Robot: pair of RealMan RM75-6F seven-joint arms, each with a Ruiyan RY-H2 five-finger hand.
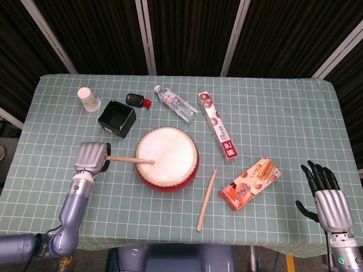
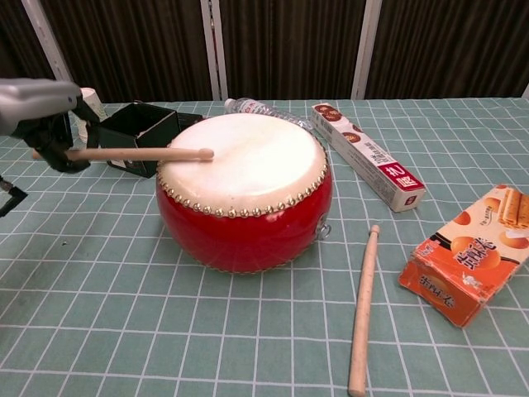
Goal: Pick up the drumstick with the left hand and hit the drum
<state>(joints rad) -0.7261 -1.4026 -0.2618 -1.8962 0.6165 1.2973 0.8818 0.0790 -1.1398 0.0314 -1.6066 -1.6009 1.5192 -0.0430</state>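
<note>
While the left hand (image 1: 92,157) grips the pale wooden drumstick (image 2: 136,154), the stick's rounded tip rests on the cream skin of the red round drum (image 1: 167,158) at table centre. The right hand (image 1: 329,199) hangs apart, fingers spread, holding nothing.

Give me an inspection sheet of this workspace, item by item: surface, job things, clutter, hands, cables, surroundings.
Surface: table under a green checked cloth.
Job's things: red drum near the middle; drumstick held by the left hand, its tip over the left part of the drumhead, contact not certain; spare drumstick lying right of the drum.
Clutter: paper cup, black box, small black-and-red item, water bottle on its side, long snack box, orange biscuit box.
Hands: left hand grips the drumstick; right hand holds nothing, fingers apart, at the table's right edge.
Cables: nothing seen on the table.
Surroundings: dark slatted wall with pale frames.
</note>
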